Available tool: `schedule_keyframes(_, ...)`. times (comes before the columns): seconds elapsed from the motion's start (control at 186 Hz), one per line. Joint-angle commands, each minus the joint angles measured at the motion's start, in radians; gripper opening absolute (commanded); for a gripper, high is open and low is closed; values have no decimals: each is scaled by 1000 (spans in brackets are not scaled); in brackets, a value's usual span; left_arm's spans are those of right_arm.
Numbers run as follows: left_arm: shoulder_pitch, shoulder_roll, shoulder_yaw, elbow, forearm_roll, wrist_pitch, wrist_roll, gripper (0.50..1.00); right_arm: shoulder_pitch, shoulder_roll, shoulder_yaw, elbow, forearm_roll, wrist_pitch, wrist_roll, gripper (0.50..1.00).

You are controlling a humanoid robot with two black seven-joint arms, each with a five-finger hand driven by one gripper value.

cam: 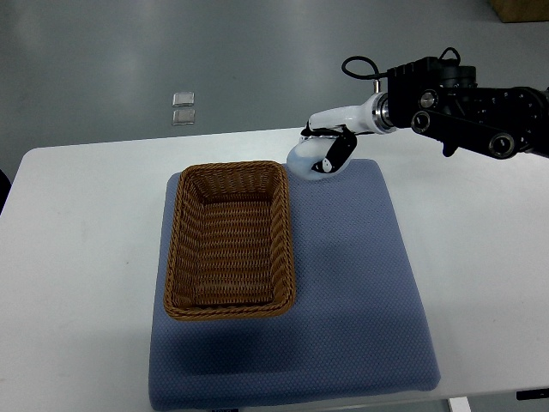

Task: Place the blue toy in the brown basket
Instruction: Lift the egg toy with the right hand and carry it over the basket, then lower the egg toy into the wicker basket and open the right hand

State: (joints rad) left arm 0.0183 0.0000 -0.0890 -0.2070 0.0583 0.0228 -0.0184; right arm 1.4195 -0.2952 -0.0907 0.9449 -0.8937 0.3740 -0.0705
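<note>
The brown wicker basket (230, 240) stands empty on the left half of a blue mat (360, 283). My right hand (330, 148) reaches in from the right edge and hovers just past the basket's far right corner. Its black fingers (341, 151) are curled around a pale blue toy (304, 160), held above the mat's far edge. The hand hides part of the toy. The left arm does not show.
The mat lies on a white table (77, 249). Two small clear squares (183, 107) lie on the grey floor beyond the table's far edge. A small dark shape (3, 190) shows at the picture's left edge.
</note>
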Motion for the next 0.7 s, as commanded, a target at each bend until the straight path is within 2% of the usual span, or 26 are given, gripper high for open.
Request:
schedule_keyframes(0.0,2,0,0,1,0,0,0,1000,16,50,0,0,42,-3,1,537)
schedule_keyframes(0.097,0,0,0,0,0,-1,0,1000,29,113,-1,-2,70,-6,1,541)
schedule_keyframes(0.156,0,0,2,0,0,-1,0,1000,30,151,0,-9,79,-10,1,568)
schedule_keyframes(0.419,0,0,2,0,0,0,0,1000,7,294,-4,-66,85,-18,1,580)
schedule_keyframes(0.692,0,0,2,1,0,-1,0,1000,-57,295,-11,-120,78,-32,1,601)
